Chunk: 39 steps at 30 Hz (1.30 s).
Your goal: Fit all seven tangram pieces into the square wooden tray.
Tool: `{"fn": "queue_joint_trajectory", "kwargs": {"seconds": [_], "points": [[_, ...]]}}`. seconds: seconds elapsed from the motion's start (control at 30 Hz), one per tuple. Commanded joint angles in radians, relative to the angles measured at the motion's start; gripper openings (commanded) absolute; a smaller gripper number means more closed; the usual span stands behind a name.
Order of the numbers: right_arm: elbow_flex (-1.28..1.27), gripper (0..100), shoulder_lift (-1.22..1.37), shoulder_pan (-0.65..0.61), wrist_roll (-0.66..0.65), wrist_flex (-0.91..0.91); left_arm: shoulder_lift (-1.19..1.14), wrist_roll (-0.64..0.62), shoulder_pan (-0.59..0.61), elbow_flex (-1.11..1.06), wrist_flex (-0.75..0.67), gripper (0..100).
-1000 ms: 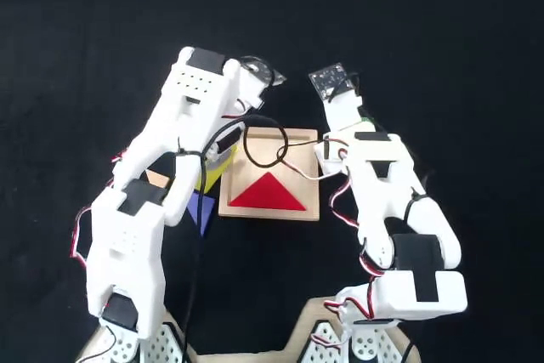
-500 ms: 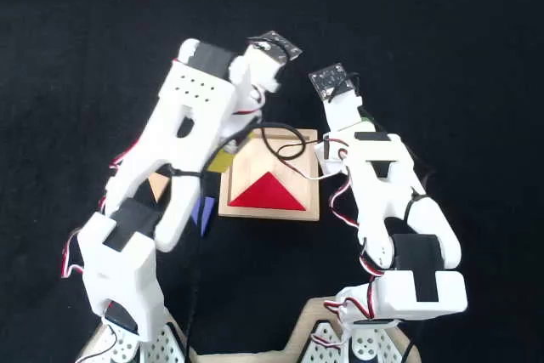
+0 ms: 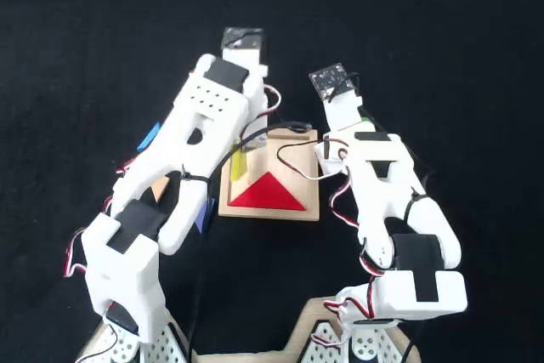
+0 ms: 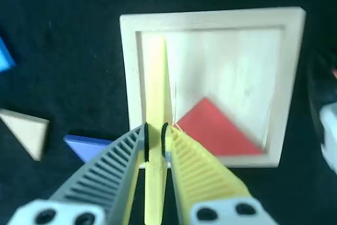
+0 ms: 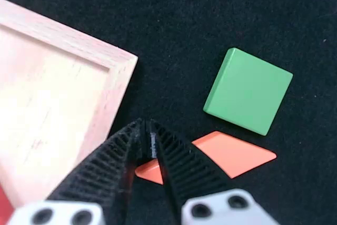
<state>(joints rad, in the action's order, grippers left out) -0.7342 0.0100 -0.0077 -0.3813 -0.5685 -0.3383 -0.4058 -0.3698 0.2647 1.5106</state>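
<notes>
I read the left gripper (image 4: 155, 142) as clamped on the yellow piece (image 4: 154, 77), held on edge over the tray (image 4: 210, 18) along one inner wall. The red triangle (image 4: 213, 127) lies flat in the tray. The right gripper (image 5: 149, 136) has its jaws pressed together with nothing between them. It sits above the orange piece (image 5: 237, 154), near the green square (image 5: 247, 90), outside the tray.

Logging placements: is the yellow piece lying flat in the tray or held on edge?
Held on edge: the left claw grips the yellow piece, its thin edge showing over the tray.
</notes>
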Motion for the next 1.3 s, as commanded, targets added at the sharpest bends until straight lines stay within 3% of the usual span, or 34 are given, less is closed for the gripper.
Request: {"fn": "queue_joint_trajectory", "kwargs": {"seconds": [0.0, 0.6, 1.1, 1.27], "points": [[0.050, 1.1, -0.004, 0.025, -0.003, 0.023, 0.064, -0.126, -0.013, -0.143, -0.169, 3], [0.041, 1.1, -0.004, 0.021, -0.003, 0.054, 0.064, -0.167, -0.041, -0.168, -0.242, 3], [0.035, 1.1, -0.002, 0.020, -0.011, 0.057, 0.054, -0.207, -0.044, -0.024, -0.255, 3], [0.035, 1.1, -0.002, 0.020, -0.011, 0.057, 0.063, -0.213, -0.048, -0.148, -0.417, 3]]}}
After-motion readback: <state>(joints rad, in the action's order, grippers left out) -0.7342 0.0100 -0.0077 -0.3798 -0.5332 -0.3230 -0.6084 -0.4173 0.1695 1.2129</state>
